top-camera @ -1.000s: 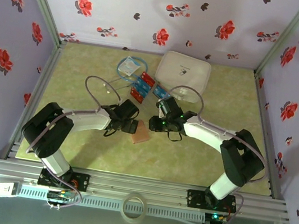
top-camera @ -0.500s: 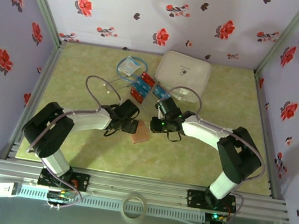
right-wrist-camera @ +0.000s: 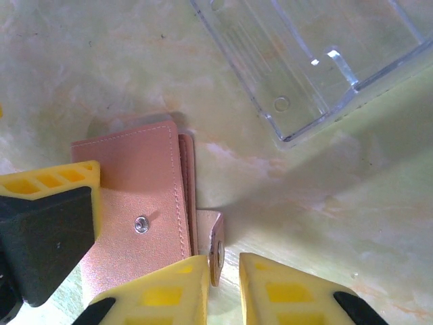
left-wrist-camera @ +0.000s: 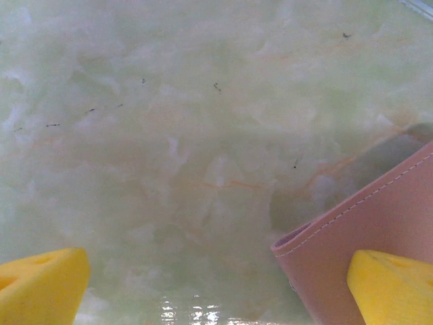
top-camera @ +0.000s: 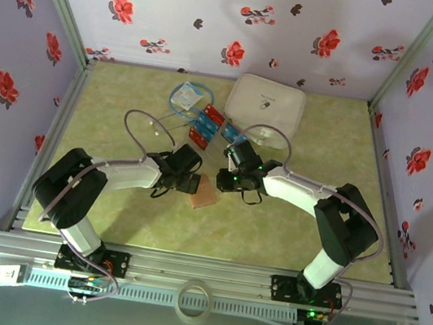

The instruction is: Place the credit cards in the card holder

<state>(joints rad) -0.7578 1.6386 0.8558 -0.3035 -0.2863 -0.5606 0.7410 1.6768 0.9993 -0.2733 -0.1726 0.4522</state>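
Observation:
The tan card holder (top-camera: 205, 192) lies flat between both arms. In the right wrist view the card holder (right-wrist-camera: 135, 196) has a metal snap, and its small snap tab (right-wrist-camera: 215, 247) stands on edge between my right gripper (right-wrist-camera: 223, 288) fingers. The jaws are narrowly open; the tab touches the left finger, with a sliver of gap to the right one. My left gripper (left-wrist-camera: 216, 298) is wide open, its right finger (left-wrist-camera: 392, 288) over the holder's corner (left-wrist-camera: 365, 223). Red and blue credit cards (top-camera: 206, 125) lie beyond the arms, one blue card (top-camera: 233, 135) nearest my right gripper (top-camera: 227, 181).
A big white zip case (top-camera: 265, 102) sits at the back. A clear bag with a blue cable (top-camera: 189, 97) lies left of the cards. A clear plastic tray (right-wrist-camera: 304, 61) lies just beyond the holder. My left gripper (top-camera: 189, 181) rests at the holder's left side.
The right gripper has closed slightly at the card holder. The left arm and the holder have stayed put.

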